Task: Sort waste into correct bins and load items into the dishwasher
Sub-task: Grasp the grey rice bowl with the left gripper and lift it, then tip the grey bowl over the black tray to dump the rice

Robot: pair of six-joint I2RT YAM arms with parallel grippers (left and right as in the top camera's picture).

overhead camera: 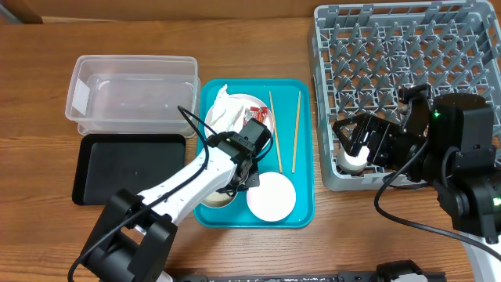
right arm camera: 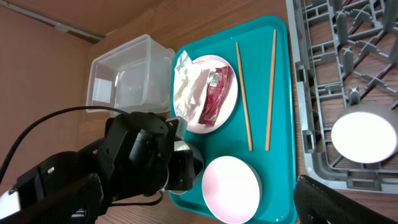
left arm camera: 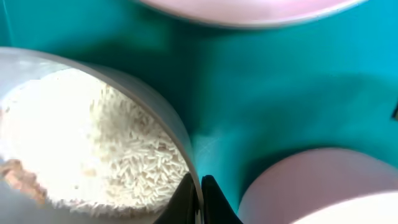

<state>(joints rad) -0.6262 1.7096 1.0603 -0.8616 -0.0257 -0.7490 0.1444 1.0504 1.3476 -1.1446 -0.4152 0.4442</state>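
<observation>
Note left gripper (left arm camera: 200,198) pinched narrow on the rim of the rice bowl (left arm camera: 163,112), one finger inside the wall and one outside. Judge the rim pinch as a hold for lifting and tipping, since the loose rice (left arm camera: 93,143) heaped inside cannot be picked up grain by grain. Locate this bowl at the near-left corner of the teal tray (overhead camera: 304,180), mostly hidden under the arm in the overhead view. Expect emptying before racking; cannot say into which bin.

See right gripper (overhead camera: 356,149) high over the near-left corner of the dish rack (overhead camera: 391,55), with the small white cup (overhead camera: 352,162) set inside the rack beneath it. See its jaws wide open and clear of the cup, with both dark finger edges visible in the right wrist view.

Containers:
- Clear tub (overhead camera: 133,90): nothing visible inside.
- Black tray (overhead camera: 129,168), just beside the tub's near side: nothing visible on it.
- Plate (right arm camera: 211,61), far-left on the teal tray: holds crumpled tissue (right arm camera: 185,87) and red wrapper (right arm camera: 214,93), side by side.
- Second bowl (overhead camera: 272,197), near edge of the teal tray, just beside the rice bowl: empty.
- Chopsticks (overhead camera: 275,133): loose on the teal tray right of the plate, roughly parallel, apart.
- Dish rack: only the cup seen in it.

Judge the task early: one item racked, no waste in either bin.
</observation>
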